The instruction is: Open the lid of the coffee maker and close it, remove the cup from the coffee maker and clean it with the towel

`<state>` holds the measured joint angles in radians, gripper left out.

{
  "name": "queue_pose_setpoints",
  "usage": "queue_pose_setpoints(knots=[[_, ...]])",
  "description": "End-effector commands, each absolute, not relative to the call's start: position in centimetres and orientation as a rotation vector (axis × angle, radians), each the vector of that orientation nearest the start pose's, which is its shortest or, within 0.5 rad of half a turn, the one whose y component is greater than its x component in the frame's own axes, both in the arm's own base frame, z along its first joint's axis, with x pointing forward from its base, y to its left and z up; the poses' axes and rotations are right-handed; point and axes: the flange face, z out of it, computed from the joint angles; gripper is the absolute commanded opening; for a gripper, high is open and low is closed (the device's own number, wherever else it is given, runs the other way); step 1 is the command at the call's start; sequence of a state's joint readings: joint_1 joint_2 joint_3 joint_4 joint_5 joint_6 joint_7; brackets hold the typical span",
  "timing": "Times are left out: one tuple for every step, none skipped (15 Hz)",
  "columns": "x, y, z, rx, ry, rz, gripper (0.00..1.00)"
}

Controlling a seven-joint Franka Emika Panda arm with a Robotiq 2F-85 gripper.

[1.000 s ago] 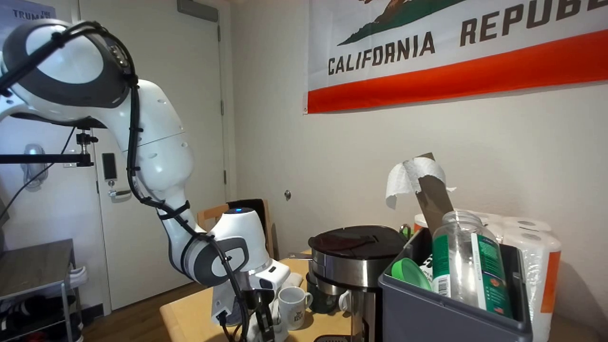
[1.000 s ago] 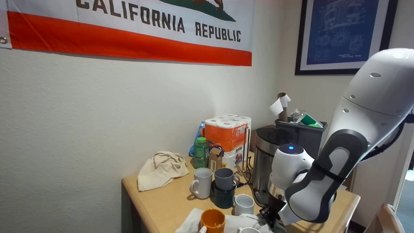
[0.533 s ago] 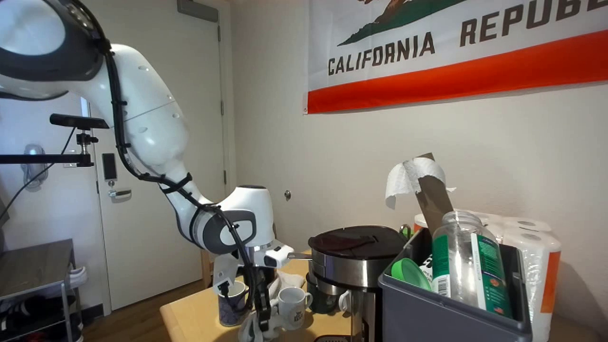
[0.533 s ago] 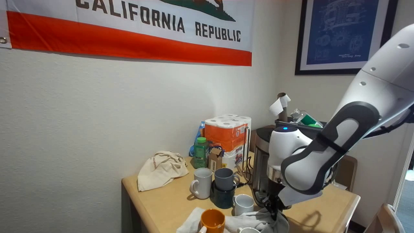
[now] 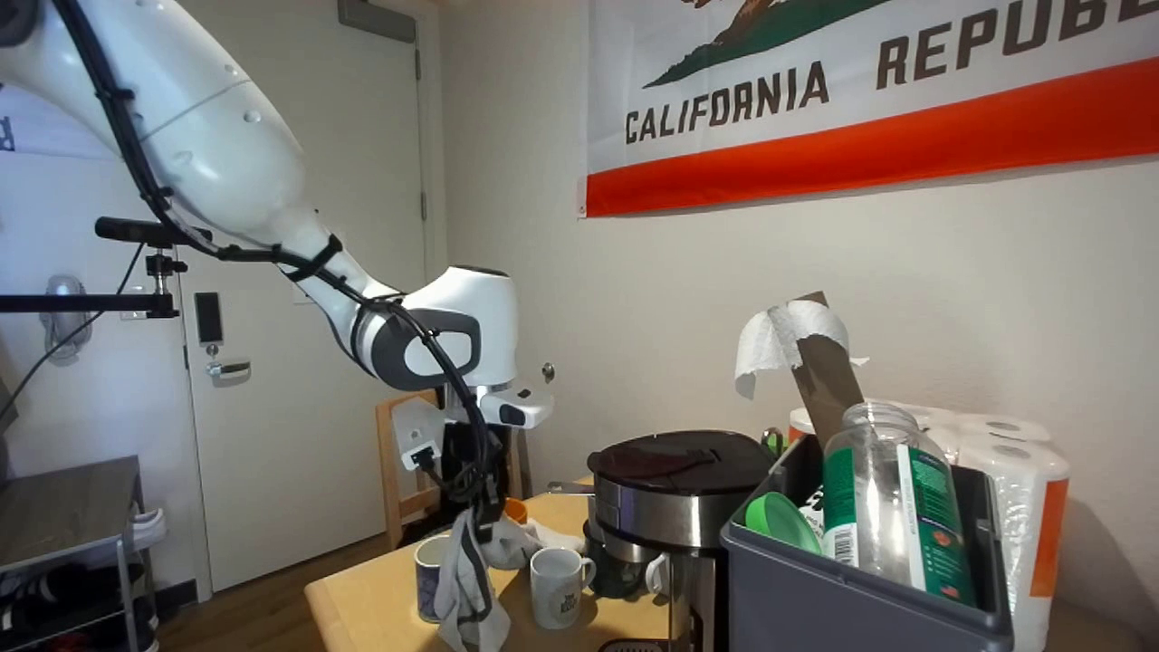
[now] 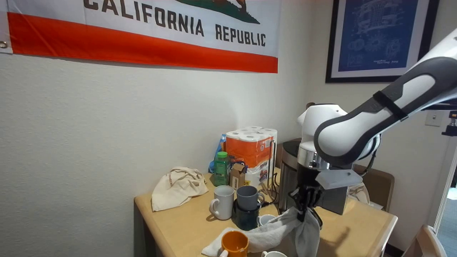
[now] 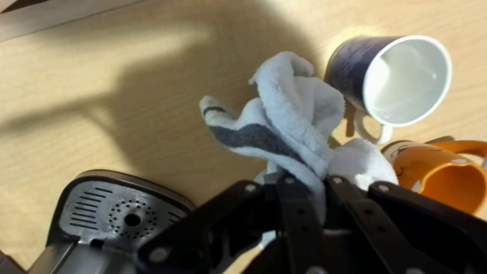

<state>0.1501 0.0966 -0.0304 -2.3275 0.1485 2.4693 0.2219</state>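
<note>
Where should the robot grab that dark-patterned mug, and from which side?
The dark-patterned mug is probably best pinched at its rim, from above, on the side away from the towel: it stands upright and open, so the end effector could straddle that edge. The handle points toward the orange mug, a tighter spot. Release the held towel first.

Wrist view — bright tabletop [image 7: 53, 76], broad soft-edged shadow [image 7: 148, 91].
</note>
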Motion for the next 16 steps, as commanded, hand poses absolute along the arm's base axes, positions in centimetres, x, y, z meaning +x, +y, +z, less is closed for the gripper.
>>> queue_pose_setpoints(knots=[[50.2,7.0,33.2,-2.917,0.153,0.034,0.05],[50.0,7.2,33.6,-2.882,0.110,0.055,0.05],[49.8,7.5,34.0,-2.855,0.077,0.074,0.05],[49.6,7.8,34.3,-2.838,0.051,0.089,0.05],[49.4,8.0,34.4,-2.818,0.026,0.102,0.05],[49.4,8.3,34.5,-2.797,0.012,0.109,0.05],[49.4,8.7,34.3,-2.780,0.013,0.105,0.04],[49.5,9.0,33.9,-2.759,0.013,0.110,0.04],[49.5,9.6,33.4,-2.744,0.012,0.112,0.04],[49.4,10.0,33.0,-2.739,0.017,0.102,0.04],[49.4,10.6,32.5,-2.735,0.006,0.103,0.04],[49.4,11.0,32.2,-2.733,0.005,0.105,0.04],[49.4,11.4,31.7,-2.738,-0.001,0.111,0.04],[49.4,11.8,31.3,-2.741,-0.010,0.117,0.04],[49.4,12.2,30.8,-2.746,-0.016,0.119,0.04],[49.4,12.5,30.3,-2.750,-0.021,0.115,0.04]])
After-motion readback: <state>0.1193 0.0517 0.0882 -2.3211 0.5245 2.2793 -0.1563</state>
